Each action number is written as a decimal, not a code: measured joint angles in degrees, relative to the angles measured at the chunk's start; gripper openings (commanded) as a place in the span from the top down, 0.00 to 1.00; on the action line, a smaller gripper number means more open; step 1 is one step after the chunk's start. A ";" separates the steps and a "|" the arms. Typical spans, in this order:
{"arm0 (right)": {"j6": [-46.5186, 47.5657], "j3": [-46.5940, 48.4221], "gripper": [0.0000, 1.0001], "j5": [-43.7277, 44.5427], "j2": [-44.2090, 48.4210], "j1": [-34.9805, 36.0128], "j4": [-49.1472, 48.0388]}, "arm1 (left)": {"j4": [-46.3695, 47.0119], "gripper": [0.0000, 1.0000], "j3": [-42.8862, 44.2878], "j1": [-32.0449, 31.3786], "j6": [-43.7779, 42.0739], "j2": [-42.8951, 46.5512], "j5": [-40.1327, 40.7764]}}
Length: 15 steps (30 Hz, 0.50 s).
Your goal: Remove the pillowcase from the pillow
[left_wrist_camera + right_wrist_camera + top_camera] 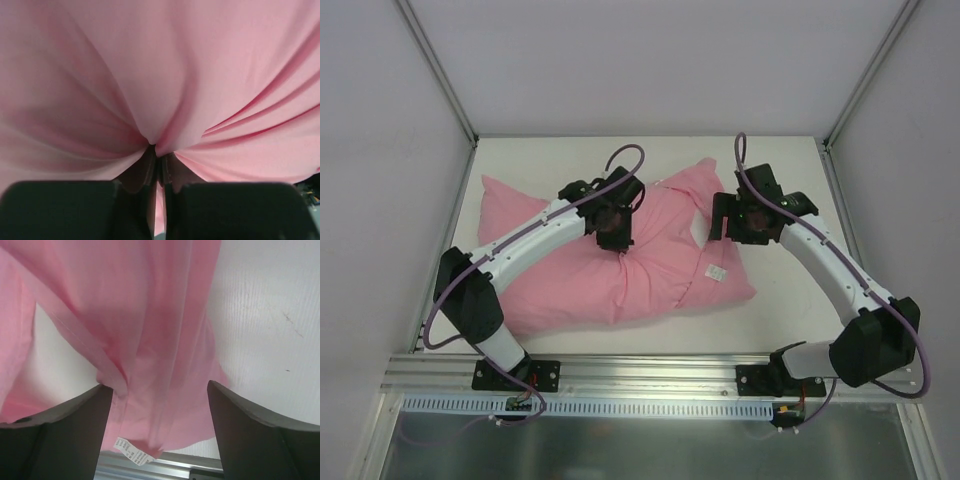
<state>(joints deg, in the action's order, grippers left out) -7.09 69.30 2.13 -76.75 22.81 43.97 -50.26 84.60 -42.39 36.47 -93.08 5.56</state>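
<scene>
The pillow (698, 232) lies almost wholly hidden inside the pillowcase (650, 270) — only a white sliver shows at the opening; the label (134, 452) bears print too small to read; the fingertips of the left gripper (159, 159) vanish into a pinched fold — the cloth there is blurred.

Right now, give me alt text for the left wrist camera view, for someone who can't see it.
The left gripper is pinched shut on a bunch of the pink pillowcase, whose fabric fills nearly the whole frame. Soft folds fan up and outward from the pinch point.
</scene>
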 measured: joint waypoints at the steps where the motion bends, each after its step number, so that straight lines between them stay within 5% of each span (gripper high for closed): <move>1: -0.15 0.68 0.30 0.04 -1.14 0.00 -0.04 | 0.70 1.00 -1.18 0.00 0.15 0.20 -0.02; 2: -0.20 1.22 0.52 0.04 -2.16 0.00 -0.22 | 1.49 1.00 -2.34 -0.04 0.07 0.57 -0.07; 6: -0.68 1.86 0.92 0.22 -4.22 0.24 -0.55 | 4.74 1.00 -6.67 -0.04 -1.14 4.50 0.02; 8: -1.40 1.40 0.99 0.50 -4.02 0.33 -0.92 | 6.14 1.00 -9.44 0.07 -2.03 8.41 0.55; 15: -3.78 -10.27 0.99 0.42 4.52 0.37 -4.90 | 7.02 1.00 -18.01 8.96 -3.48 24.46 -1.55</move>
<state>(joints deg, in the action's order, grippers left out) -10.87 59.02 2.55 -72.23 23.18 39.07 -43.24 66.59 -33.43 32.99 -68.62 4.01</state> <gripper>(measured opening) 0.015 0.008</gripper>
